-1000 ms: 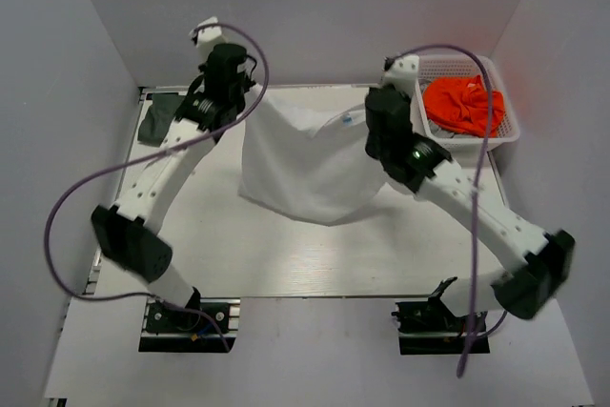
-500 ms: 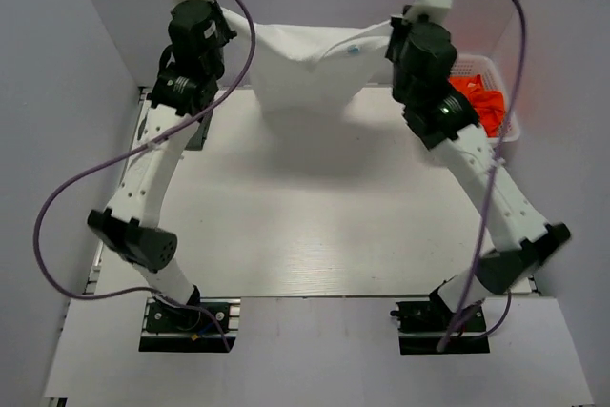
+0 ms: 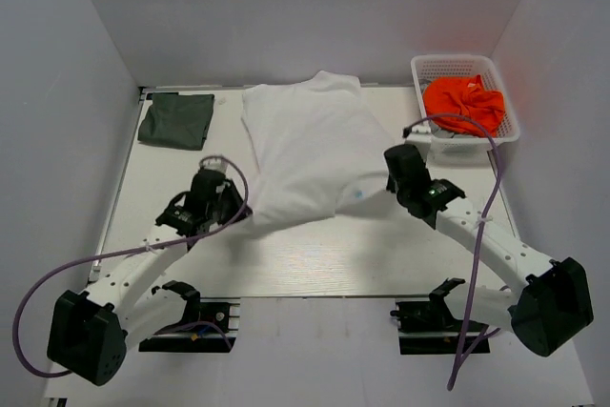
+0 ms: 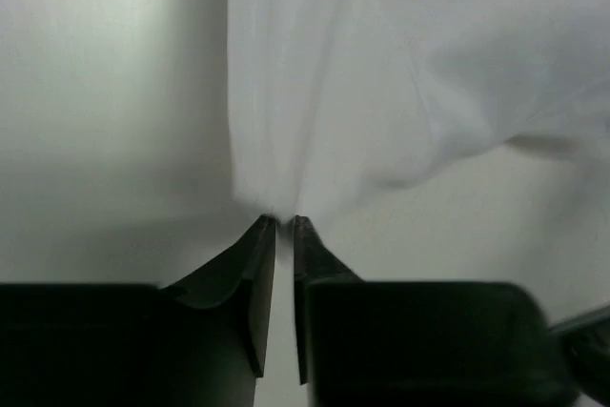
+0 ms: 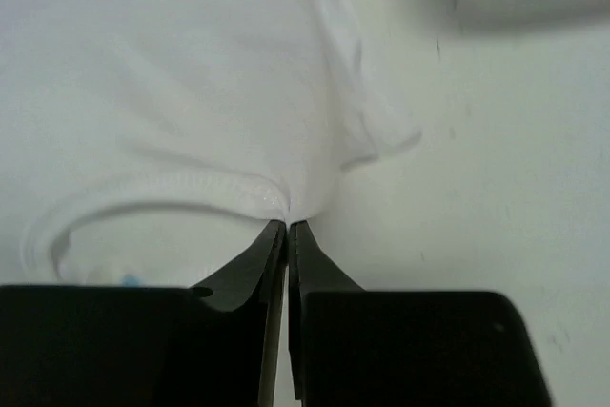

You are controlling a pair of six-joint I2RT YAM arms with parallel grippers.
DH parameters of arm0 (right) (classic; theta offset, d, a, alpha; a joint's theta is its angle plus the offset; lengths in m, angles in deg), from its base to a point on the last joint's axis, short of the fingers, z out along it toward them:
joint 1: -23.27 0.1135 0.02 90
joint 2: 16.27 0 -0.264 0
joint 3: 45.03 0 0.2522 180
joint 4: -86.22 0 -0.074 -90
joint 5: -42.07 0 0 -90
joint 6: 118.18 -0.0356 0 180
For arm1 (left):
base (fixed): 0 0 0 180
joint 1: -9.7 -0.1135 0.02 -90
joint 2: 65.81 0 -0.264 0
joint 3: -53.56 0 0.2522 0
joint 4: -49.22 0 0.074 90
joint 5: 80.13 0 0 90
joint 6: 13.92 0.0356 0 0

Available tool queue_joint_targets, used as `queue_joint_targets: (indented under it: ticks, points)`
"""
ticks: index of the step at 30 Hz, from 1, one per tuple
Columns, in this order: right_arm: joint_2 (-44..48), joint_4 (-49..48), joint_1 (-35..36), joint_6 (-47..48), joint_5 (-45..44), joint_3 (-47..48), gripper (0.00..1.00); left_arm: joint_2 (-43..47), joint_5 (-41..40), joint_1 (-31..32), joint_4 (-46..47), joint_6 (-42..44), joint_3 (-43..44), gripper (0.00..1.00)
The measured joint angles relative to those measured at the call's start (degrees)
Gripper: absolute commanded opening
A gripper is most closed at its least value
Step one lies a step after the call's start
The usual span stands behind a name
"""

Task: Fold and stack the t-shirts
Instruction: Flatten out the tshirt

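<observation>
I am pinching the plain white cloth t-shirt [image 3: 305,145], spread on the pale table [image 3: 315,264], in my closed right gripper [image 5: 287,224], but I cannot tell if my barely parted left gripper [image 4: 283,219] is gripping, so uneven letting-go could be wrinkling it.

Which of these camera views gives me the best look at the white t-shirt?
The top external view: the whole white t-shirt lies spread on the table, the left gripper and right gripper at its near corners. Each wrist view shows only a broad stretch of the cloth running from its jaws.
</observation>
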Motion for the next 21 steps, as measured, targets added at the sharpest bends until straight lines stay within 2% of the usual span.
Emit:
queue_joint_targets:
  ticks: [1,2,3,4,6,7,10,14,18,21]
  points:
    - [0.7,2.0,0.0,-2.7,0.7,-3.1,0.24,0.2,2.5,0.3,-2.4,-1.8,-3.6,0.36]
    - [1.2,4.2,0.0,-5.1,1.0,-5.3,0.30,0.9,4.3,0.6,-4.7,-3.0,-6.2,0.63]
    - [1.4,7.5,0.0,-7.4,1.1,-6.7,0.41,2.6,6.4,0.9,-7.4,-4.4,-8.4,0.96]
    - [1.3,9.8,0.0,-9.3,1.1,-7.2,0.64,5.2,7.8,1.1,-10.1,-5.5,-9.7,1.00]
    - [1.4,13.1,0.0,-12.6,0.8,-7.2,0.85,9.9,9.7,1.1,-13.0,-6.3,-9.7,1.00]
    - [1.4,14.2,-0.1,-13.6,0.8,-6.9,0.90,11.6,9.9,1.1,-14.1,-6.2,-8.9,1.00]
    - [1.4,16.0,-0.1,-14.3,1.5,-5.8,0.90,12.8,10.0,1.1,-15.9,-5.6,-4.2,1.00]
    - [1.6,15.3,0.0,-13.1,4.2,-3.8,0.90,7.7,8.3,1.1,-13.1,-4.6,0.5,1.00]
    - [1.3,12.5,0.0,-10.6,8.6,-3.7,0.90,-5.2,4.9,1.0,-9.3,-2.9,6.2,1.00]
    - [-1.1,9.6,0.0,-9.4,12.3,-4.0,0.90,-19.5,2.0,0.5,-5.7,-1.1,14.6,1.00]
